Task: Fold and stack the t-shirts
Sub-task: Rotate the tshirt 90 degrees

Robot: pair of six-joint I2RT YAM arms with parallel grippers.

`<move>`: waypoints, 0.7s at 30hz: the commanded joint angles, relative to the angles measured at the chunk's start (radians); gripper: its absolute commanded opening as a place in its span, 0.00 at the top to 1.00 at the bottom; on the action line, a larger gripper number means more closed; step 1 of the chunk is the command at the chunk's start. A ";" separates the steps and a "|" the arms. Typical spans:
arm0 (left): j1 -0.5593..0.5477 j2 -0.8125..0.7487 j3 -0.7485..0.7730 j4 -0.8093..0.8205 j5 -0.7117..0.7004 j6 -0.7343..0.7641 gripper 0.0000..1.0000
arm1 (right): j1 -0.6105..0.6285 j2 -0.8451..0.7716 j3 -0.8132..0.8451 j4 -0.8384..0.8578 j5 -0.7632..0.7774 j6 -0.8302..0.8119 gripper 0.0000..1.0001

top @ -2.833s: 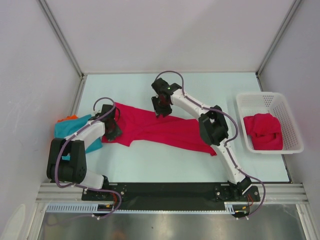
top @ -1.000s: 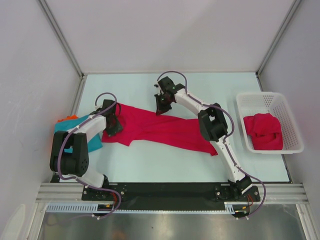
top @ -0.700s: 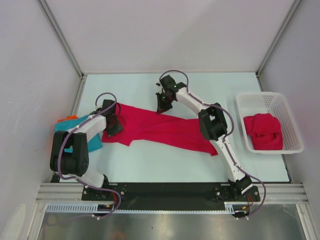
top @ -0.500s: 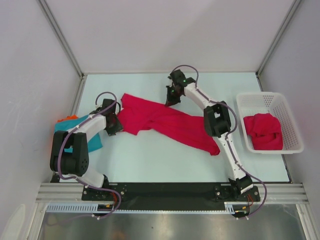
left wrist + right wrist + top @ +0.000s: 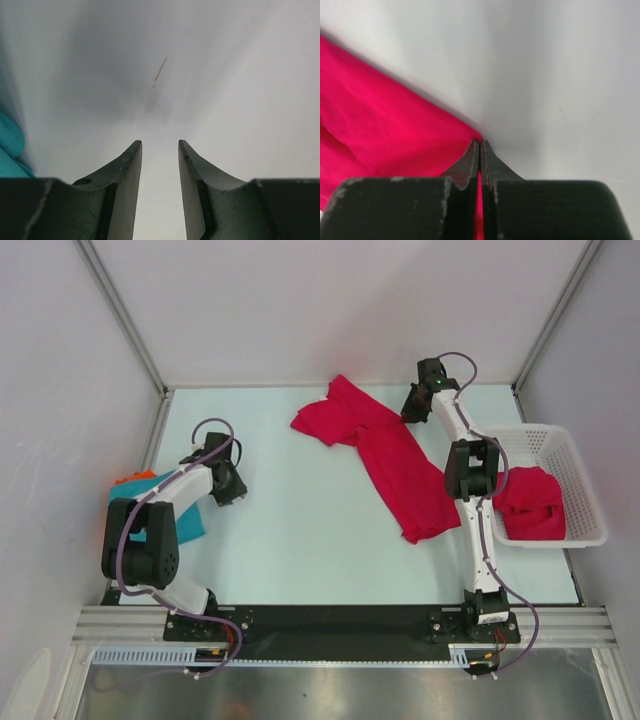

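A crimson t-shirt [image 5: 395,465] lies crumpled on the table, running from the far middle down toward the right arm. My right gripper [image 5: 410,410] is shut on its far right edge. In the right wrist view, red cloth [image 5: 380,115] is pinched between the closed fingertips of the right gripper [image 5: 480,143]. My left gripper [image 5: 232,486] rests low at the left, open, with only bare table between its fingers [image 5: 127,170]. A teal t-shirt [image 5: 128,496] lies at the left edge, partly under the left arm, and shows in the left wrist view as teal cloth [image 5: 10,155]. A second crimson t-shirt [image 5: 527,502] sits bunched in the basket.
A white mesh basket [image 5: 540,430] stands at the right edge of the table. Something small and orange [image 5: 145,474] peeks out beside the teal shirt. Grey walls close in the table at the back and on both sides.
My right gripper has swung to the far right, dragging the crimson shirt away from the left gripper. The left gripper has stayed in place and now has no cloth at it.
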 commanded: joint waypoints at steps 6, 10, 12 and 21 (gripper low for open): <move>-0.068 0.018 0.029 0.095 0.186 0.026 0.39 | 0.007 -0.033 -0.030 -0.106 0.213 -0.066 0.85; -0.203 0.041 0.044 0.163 0.277 0.018 0.25 | 0.023 -0.152 -0.042 -0.140 0.345 -0.092 0.80; -0.292 0.069 0.055 0.195 0.292 0.007 0.22 | 0.028 -0.197 -0.070 -0.148 0.417 -0.100 0.75; -0.531 0.161 0.040 0.370 0.356 -0.100 0.21 | 0.069 -0.526 -0.382 -0.116 0.499 -0.095 0.70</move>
